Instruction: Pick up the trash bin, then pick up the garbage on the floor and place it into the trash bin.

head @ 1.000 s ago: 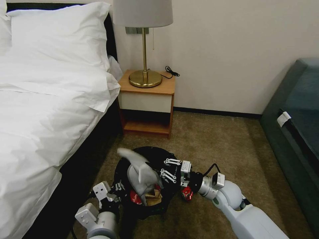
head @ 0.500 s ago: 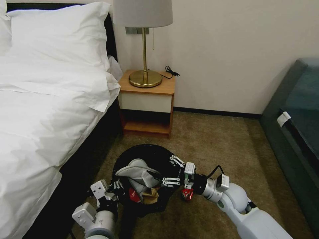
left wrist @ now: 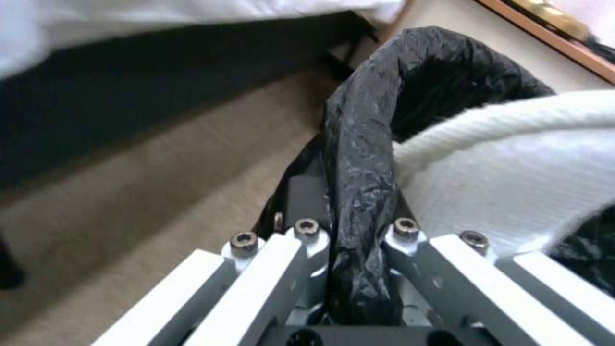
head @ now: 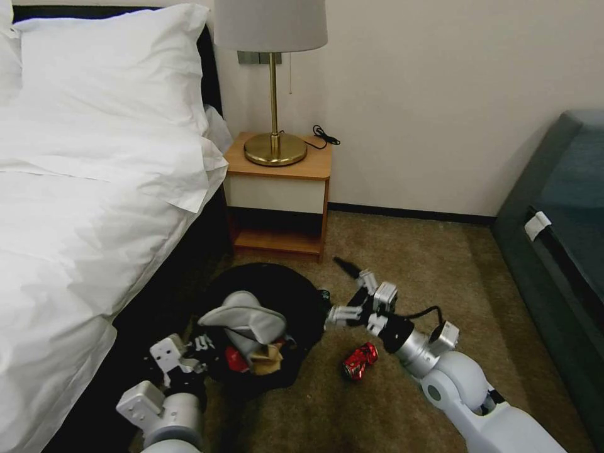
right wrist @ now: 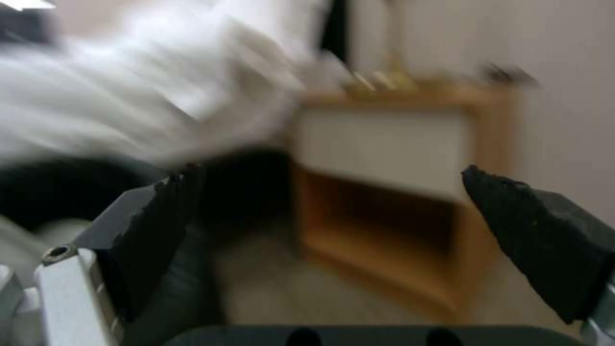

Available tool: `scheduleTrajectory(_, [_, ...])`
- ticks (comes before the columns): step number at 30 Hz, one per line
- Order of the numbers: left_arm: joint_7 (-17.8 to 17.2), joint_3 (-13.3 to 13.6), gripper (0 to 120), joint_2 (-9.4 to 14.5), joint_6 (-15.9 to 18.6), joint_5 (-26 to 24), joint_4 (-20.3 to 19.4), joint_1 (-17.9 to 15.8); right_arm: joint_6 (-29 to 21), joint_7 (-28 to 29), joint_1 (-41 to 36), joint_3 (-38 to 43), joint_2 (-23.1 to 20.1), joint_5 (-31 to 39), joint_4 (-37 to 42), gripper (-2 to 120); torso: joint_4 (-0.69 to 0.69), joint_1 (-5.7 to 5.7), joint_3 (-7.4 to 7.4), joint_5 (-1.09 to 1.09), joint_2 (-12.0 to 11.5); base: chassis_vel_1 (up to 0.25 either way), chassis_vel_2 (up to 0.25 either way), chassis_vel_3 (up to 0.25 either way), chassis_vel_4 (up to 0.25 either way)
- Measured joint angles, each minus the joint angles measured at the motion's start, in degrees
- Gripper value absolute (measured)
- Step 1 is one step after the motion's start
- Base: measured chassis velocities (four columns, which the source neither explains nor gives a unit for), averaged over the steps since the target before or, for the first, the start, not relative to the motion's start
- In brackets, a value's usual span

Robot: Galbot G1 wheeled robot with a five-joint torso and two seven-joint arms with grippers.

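**Two grippers at the bin, one can loose on the carpet**

Left gripper (head: pixel 200 345) low at the near-left rim of the trash bin (head: pixel 296 296). Wrist camera shows its fingers (left wrist: pixel 307 240) clamped on the folded black bag at the rim (left wrist: pixel 362 158), one finger outside, one inside. Grip holding.

Bin sits between the bed (head: pixel 75 207) and the open carpet (head: pixel 409 264), in front of the wooden nightstand (head: pixel 280 189). A white slipper (head: pixel 242 318) lies across the top of the contents, partly above the rim; the same slipper shows as white terry cloth (left wrist: pixel 512 158) just beside the clamped rim. Under it, something red (head: pixel 236 360) and a brown paper piece (head: pixel 267 358) inside the bag.

Right gripper (head: pixel 340 289) just off the bin's right edge, above the carpet, fingers spread wide with nothing between them. Its wrist camera confirms: two dark pads (right wrist: pixel 160 211) far apart, nightstand (right wrist: pixel 397 182) blurred beyond.

Crushed red can (head: pixel 359 360) on the carpet, right of the bin, near the right wrist, touching neither.

Brass lamp (head: pixel 275 148) on the nightstand. Dark green sofa (head: pixel 560 239) at far right.
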Motion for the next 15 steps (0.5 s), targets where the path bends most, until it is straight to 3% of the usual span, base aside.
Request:
scheduleTrajectory(6, [-0.32,-0.59,4,-0.09,-0.45,0.64,-0.65,0.55,-8.40,8.51,-0.66,-0.34,-0.01,-1.45,0.04,100,0.00,0.00,0.00,0.00,0.00,0.000,0.000,0.000,0.000])
scheduleTrajectory(8, [-0.47,-0.79,4,-0.12,-0.69,0.99,-1.41,1.04,-16.14,13.96,-0.42,-1.44,0.35,-1.19,-0.69,100,0.00,0.00,0.00,0.00,0.00,0.000,0.000,0.000,0.000])
scheduleTrajectory(15, [-0.53,-0.89,4,-0.06,-0.75,1.22,-2.21,1.60,-26.47,16.32,1.84,-3.39,1.15,-0.30,-4.29,100,0.00,0.00,0.00,0.00,0.00,0.000,0.000,0.000,0.000])
